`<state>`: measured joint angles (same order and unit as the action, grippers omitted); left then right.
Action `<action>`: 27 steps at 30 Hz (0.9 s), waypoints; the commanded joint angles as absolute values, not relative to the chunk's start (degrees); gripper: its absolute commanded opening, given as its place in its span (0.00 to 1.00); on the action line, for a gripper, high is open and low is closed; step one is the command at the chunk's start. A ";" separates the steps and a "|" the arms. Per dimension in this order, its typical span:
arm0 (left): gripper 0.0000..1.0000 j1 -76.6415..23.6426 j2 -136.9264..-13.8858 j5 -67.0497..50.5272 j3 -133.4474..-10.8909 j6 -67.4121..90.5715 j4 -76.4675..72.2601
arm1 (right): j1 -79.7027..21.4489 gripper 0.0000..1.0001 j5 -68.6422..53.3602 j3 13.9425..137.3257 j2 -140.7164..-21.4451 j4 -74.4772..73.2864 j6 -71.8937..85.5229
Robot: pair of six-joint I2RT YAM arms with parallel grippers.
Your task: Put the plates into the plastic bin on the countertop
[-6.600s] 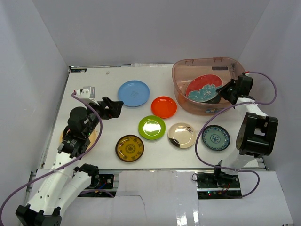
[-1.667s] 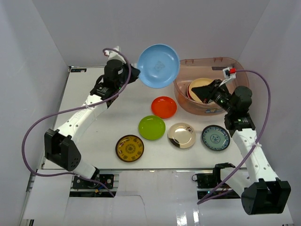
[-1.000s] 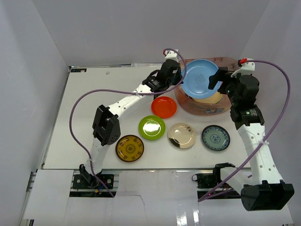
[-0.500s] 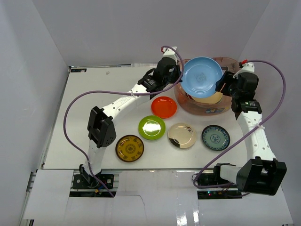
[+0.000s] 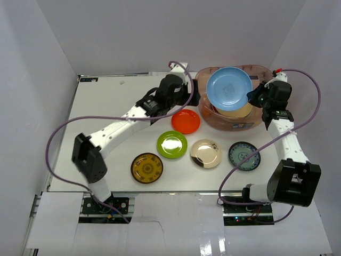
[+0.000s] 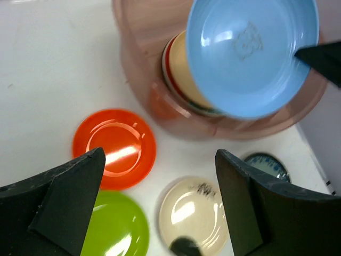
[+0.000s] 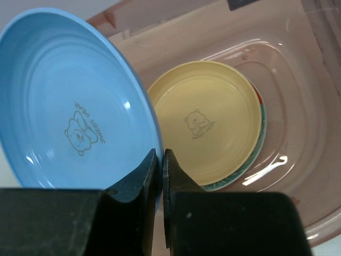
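My right gripper (image 7: 161, 160) is shut on the rim of the light blue plate (image 5: 229, 88) and holds it tilted above the plastic bin (image 5: 205, 104). A tan plate (image 7: 205, 122) lies on a stack inside the bin. My left gripper (image 6: 160, 176) is open and empty, just left of the bin, above the orange plate (image 5: 185, 121). The green plate (image 5: 171, 144), gold plate (image 5: 205, 153), teal patterned plate (image 5: 244, 156) and brown-yellow plate (image 5: 147, 167) lie on the countertop (image 5: 106, 114).
White walls enclose the countertop on three sides. The purple cables of both arms loop over the table. The left arm stretches diagonally from the near left to the bin's left rim.
The left gripper has let go of the light blue plate and drawn back to the left; the right gripper now holds the plate alone over the bin.
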<state>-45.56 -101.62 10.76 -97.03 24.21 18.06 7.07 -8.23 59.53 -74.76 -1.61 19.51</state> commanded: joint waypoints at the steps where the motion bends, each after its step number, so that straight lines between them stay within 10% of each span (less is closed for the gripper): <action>1: 0.95 -44.83 -87.30 16.17 -84.76 23.11 19.34 | 8.17 0.08 -3.71 64.15 -79.61 2.11 20.56; 12: 0.95 -31.76 -61.45 14.78 -51.70 34.08 34.17 | 8.61 0.10 2.02 71.45 -94.30 1.67 20.13; 18: 0.96 -26.99 -54.76 9.67 -43.33 41.12 42.25 | 8.61 0.70 -2.17 71.01 -92.64 1.06 19.43; 27: 0.88 -26.63 -51.60 11.69 -38.42 52.73 52.20 | -11.83 0.63 -4.32 55.05 -72.09 3.59 16.17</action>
